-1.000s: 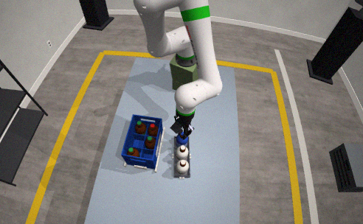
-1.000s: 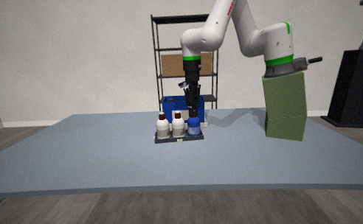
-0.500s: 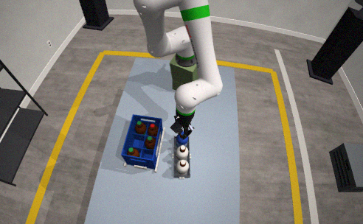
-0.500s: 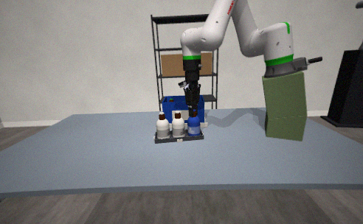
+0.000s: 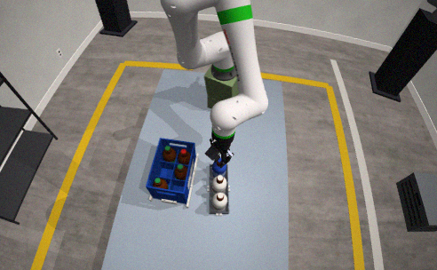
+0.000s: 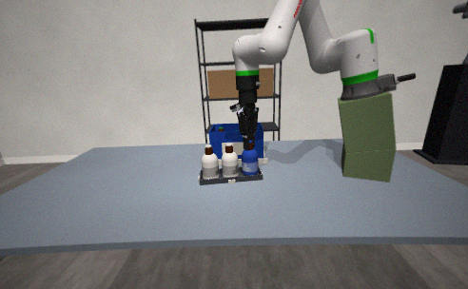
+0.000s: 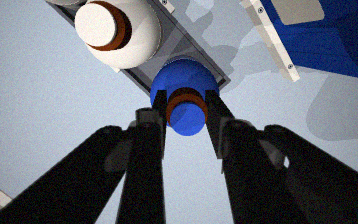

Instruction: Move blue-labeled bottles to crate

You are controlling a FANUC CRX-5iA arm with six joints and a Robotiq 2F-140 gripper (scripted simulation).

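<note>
A blue-labeled bottle (image 5: pixel 219 167) (image 6: pixel 249 163) (image 7: pixel 182 82) stands at the end of the dark tray (image 5: pixel 226 209) (image 6: pixel 215 181) (image 7: pixel 177 40) nearest the arm. My gripper (image 5: pixel 221 159) (image 6: pixel 249 143) (image 7: pixel 185 104) is shut on its neck just below the blue cap. Two white-labeled bottles (image 5: pixel 219 182) (image 5: pixel 219 200) (image 6: pixel 229 162) (image 6: pixel 209 163) stand beside it on the tray; one shows in the wrist view (image 7: pixel 117 32). The blue crate (image 5: pixel 156 176) (image 6: pixel 259 133) (image 7: pixel 325 35) stands left of the tray and holds several brown bottles with green and red caps (image 5: pixel 169 153) (image 5: pixel 184 156) (image 5: pixel 180 170) (image 5: pixel 159 183).
The arm's green pedestal (image 5: pixel 220 89) (image 6: pixel 367 138) stands at the far end of the pale blue table top (image 5: pixel 245 231). A black shelf rack (image 5: pixel 5 146) (image 6: pixel 205 71) stands off to one side. Black pillars (image 5: pixel 407 53) and a grey box (image 5: pixel 425 202) stand on the floor.
</note>
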